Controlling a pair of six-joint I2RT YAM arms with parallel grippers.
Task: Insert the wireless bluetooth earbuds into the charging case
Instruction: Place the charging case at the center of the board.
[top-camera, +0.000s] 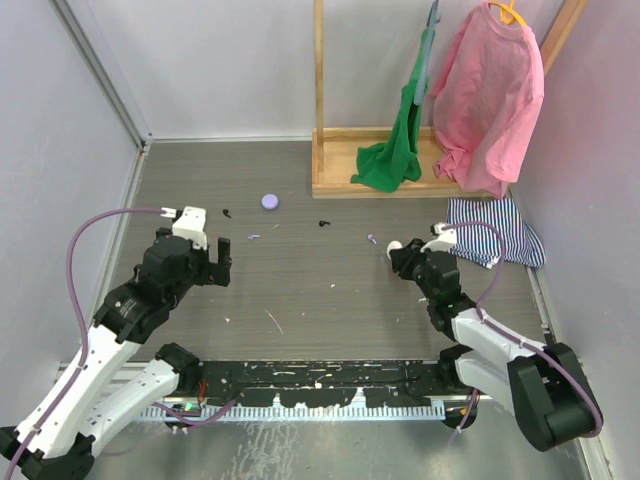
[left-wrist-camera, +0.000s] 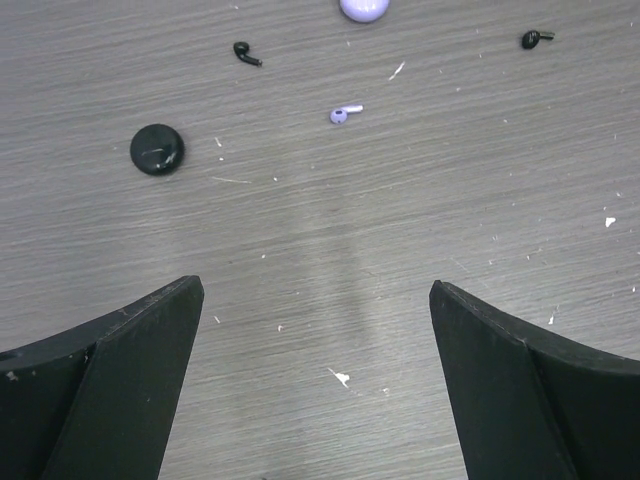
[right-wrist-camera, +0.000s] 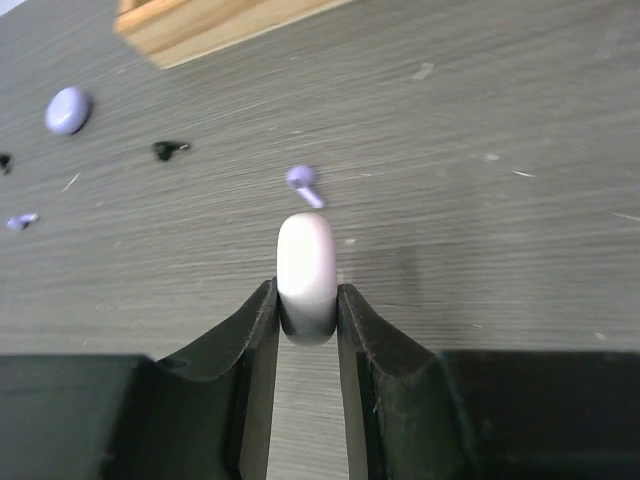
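The left pincer (left-wrist-camera: 315, 290) hangs over the table (top-camera: 330, 290) with its two fingers spread wide, holding and touching nothing. Ahead of it and to its left lies a round black case (left-wrist-camera: 157, 149). Beyond that is a black earbud (left-wrist-camera: 245, 52), loose on the wood grain. A lilac earbud (left-wrist-camera: 344, 113) rests nearer the middle, with the round lilac case (left-wrist-camera: 363, 8) farther back, apart from it. A second black earbud (left-wrist-camera: 535, 39) lies to the right, near the base of the wooden rack (top-camera: 400, 185). A second lilac earbud (right-wrist-camera: 303, 183) sits just in front of the right pincer (right-wrist-camera: 305, 290). That pincer is clamped narrowly on a white case (right-wrist-camera: 305, 250), held on edge between its fingertips. No earbud is in any case; all four lie bare on the table.
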